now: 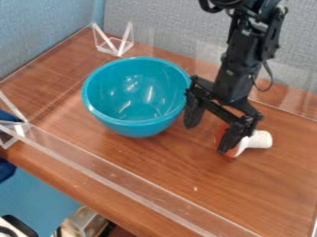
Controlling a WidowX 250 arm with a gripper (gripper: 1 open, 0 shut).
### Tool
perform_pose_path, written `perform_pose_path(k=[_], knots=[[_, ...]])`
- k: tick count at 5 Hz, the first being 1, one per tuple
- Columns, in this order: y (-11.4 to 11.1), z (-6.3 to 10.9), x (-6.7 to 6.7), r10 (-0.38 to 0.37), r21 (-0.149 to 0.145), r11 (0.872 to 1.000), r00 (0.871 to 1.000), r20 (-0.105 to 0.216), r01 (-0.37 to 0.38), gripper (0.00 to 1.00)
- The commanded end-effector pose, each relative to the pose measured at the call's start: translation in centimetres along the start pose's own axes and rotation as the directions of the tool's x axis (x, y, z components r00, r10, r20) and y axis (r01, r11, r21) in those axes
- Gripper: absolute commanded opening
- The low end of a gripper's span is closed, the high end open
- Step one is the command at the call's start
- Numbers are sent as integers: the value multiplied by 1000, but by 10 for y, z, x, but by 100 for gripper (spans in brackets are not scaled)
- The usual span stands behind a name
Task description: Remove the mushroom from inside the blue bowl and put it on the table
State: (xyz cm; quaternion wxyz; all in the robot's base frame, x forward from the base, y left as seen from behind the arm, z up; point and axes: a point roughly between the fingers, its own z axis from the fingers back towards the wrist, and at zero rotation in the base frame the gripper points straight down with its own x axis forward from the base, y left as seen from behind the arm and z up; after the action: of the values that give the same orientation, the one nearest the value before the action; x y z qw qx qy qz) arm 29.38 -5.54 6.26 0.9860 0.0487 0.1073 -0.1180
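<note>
The mushroom [244, 141] lies on its side on the table [148, 176], right of the blue bowl [136, 96]; its reddish-orange cap is partly hidden behind a gripper finger and its white stem points right. My gripper [216, 114] hangs open just above the mushroom, fingers pointing down, one of them in front of its cap. The turquoise bowl is empty and upright, just left of the gripper's left finger.
Low clear acrylic walls [111, 190] run along the table's front and left edges, with clear brackets [114, 39] at the back left corner. Bare wood lies in front of the bowl and mushroom.
</note>
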Motion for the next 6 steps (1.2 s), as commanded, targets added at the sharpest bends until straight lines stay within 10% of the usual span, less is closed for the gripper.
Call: perform_pose_path(k=[1, 6], knots=[[9, 24, -5, 29, 3, 1000, 996, 82, -29, 100], [27, 45, -28, 78, 30, 996, 986, 146, -83, 100]])
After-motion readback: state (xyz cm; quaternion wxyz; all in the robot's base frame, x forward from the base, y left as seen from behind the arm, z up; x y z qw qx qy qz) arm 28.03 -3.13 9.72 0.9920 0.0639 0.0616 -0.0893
